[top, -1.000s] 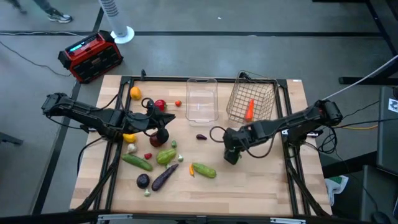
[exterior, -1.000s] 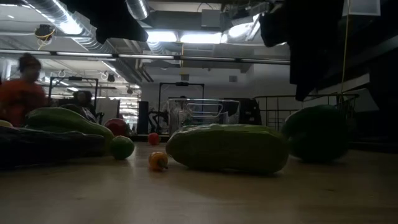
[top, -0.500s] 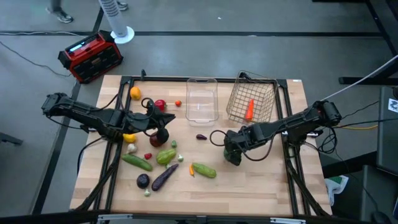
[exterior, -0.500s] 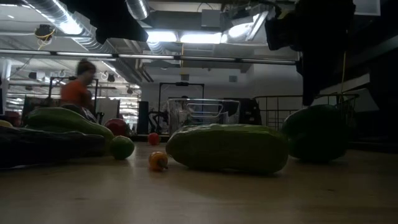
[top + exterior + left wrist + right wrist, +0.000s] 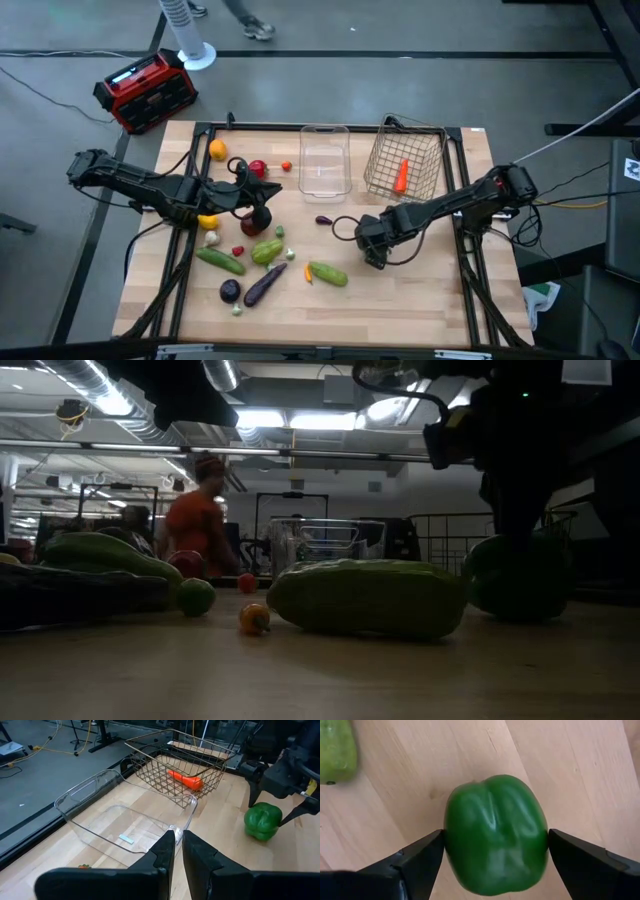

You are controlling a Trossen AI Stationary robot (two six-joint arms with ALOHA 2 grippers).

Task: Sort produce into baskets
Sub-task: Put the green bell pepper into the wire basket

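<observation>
Right of table centre, near side: right gripper held apart astride green pepper, pads beside its flanks | step: pepper pickup, not yet clamped | next: closure, lift, carry to far wire basket | left gripper pinched together, parked left.

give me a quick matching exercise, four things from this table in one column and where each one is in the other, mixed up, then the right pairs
Things:
1. carrot
2. green bell pepper
3. clear plastic bin
4. left gripper

Places or states:
A. between the open fingers of the right gripper
B. shut, holding nothing
C. inside the wire basket
D. holds no produce, beside the wire basket

Pairs: 1-C, 2-A, 3-D, 4-B
</observation>
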